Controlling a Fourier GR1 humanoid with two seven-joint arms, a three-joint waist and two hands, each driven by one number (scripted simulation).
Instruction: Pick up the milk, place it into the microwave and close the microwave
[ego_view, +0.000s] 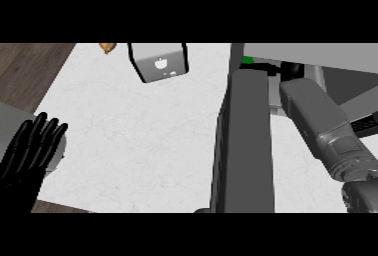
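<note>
Milk cartons: one milk carton (159, 62), inside the open microwave, mostly hidden behind the door.
Milk appearance: green, only a small part of it showing.
Microwaves: one microwave (310, 52) at the far right; its dark door (245, 145) stands open, seen edge-on as a tall grey slab running from the far side toward the near edge.
Hands: one shows plainly. The left hand (33, 145) rests at the left edge, black fingers straight and released, holding nothing, well apart from the carton.
Right arm: the grey right forearm (325, 130) reaches up toward the microwave, right of the door; its hand is hidden, so I cannot tell its state.
Other items: one small orange-brown object (108, 47) at the far edge, left of a grey box with a small white emblem.
</note>
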